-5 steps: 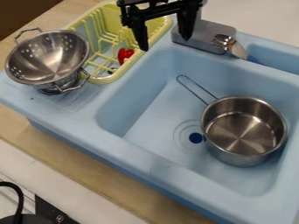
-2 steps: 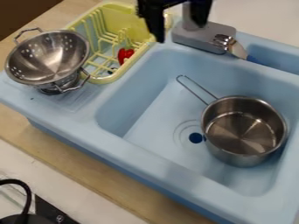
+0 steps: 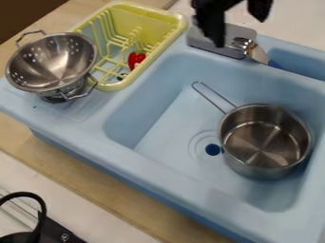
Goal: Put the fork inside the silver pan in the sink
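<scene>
Just below my tool (image 3: 240,32), whose fingers stood spread with nothing between them, lay what I took for the fork (image 3: 256,53), by the grey tap base (image 3: 202,42). Farther below sat the silver pan (image 3: 265,142) in the sink (image 3: 181,173). I judged it best to straddle the fork's narrow part squarely, lower gently, and close before lifting it clear.
</scene>
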